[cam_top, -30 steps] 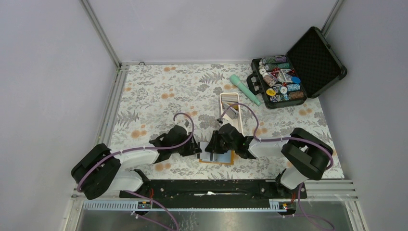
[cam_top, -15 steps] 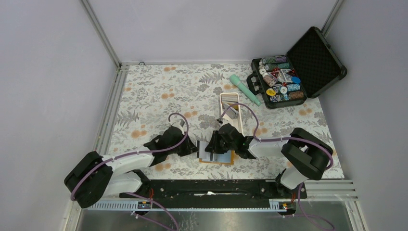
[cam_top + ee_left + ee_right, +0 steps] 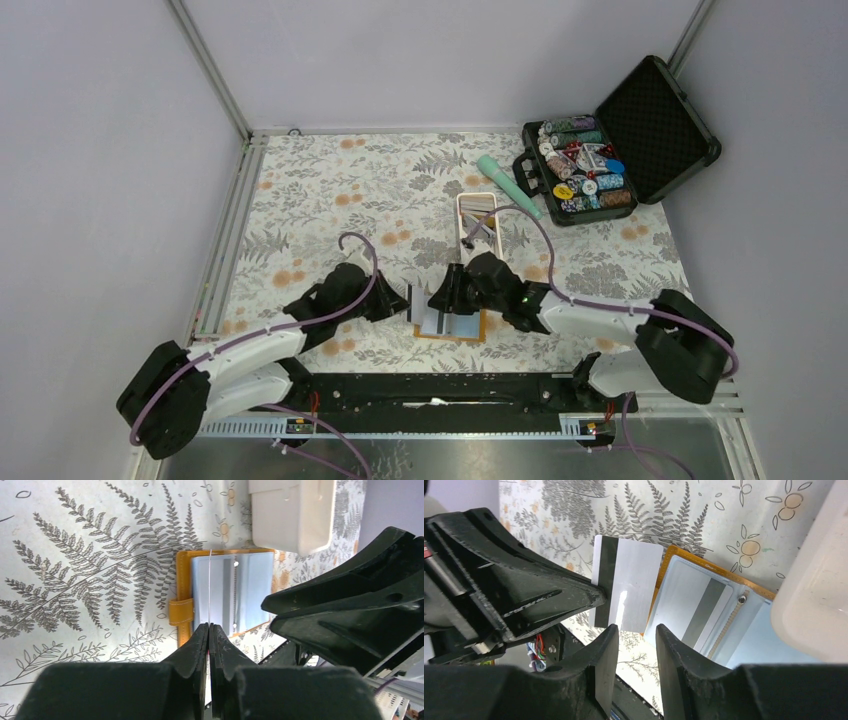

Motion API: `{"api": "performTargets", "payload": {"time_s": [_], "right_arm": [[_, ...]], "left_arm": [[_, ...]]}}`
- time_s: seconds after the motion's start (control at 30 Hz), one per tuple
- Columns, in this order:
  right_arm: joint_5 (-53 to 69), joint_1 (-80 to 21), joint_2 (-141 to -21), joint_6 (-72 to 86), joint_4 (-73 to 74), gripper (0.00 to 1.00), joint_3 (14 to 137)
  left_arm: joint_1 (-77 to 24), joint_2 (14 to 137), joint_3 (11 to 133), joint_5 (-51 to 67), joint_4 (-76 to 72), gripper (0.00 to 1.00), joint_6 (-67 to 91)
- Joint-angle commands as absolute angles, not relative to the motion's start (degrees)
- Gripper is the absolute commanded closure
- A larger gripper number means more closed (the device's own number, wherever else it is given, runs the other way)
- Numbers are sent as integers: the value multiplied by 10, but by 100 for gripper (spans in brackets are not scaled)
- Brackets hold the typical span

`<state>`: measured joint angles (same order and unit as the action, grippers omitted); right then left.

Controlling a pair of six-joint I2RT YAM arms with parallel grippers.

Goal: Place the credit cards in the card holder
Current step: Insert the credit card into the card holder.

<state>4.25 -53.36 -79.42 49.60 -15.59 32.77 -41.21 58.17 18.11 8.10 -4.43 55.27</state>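
left fingers: the left fingers (image 3: 192,650) are clenched on a white card (image 3: 629,587) with a black stripe along one edge.
held card: stands on edge, seen as a thin line from the left wrist, at the left side of the card holder (image 3: 182,587).
right fingers: the right fingers (image 3: 604,650) are spread apart with nothing gripped, just beside the held card.
card holder: lies open and flat on the desk (image 3: 330,190), orange rim, snap tab to its left, light blue pockets up.
pocket: a second card (image 3: 706,615) with a grey stripe sits inside.
white tray: the white tray (image 3: 292,510) lies just beyond the holder.
far corner: an open poker-chip case (image 3: 600,160), with a teal cylinder (image 3: 508,186) beside it.
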Motion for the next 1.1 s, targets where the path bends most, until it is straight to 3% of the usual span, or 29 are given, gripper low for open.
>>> {"api": "performTargets", "payload": {"time_s": [0.0,0.37,0.63,1.07], "right_arm": [[3,-540,-726,476,-81,58,319],[-76,-537,-598,468,78,54,274],[-85,-525,-603,482,79,53,248],[-69,-500,-606,497,38,55,212]], "left_arm": [[-409,547,194,90,-45,100,543],[-410,575,213,133,-95,100,563],[-420,607,216,135,-121,100,577],[-461,704,199,142,-281,100,599]]}}
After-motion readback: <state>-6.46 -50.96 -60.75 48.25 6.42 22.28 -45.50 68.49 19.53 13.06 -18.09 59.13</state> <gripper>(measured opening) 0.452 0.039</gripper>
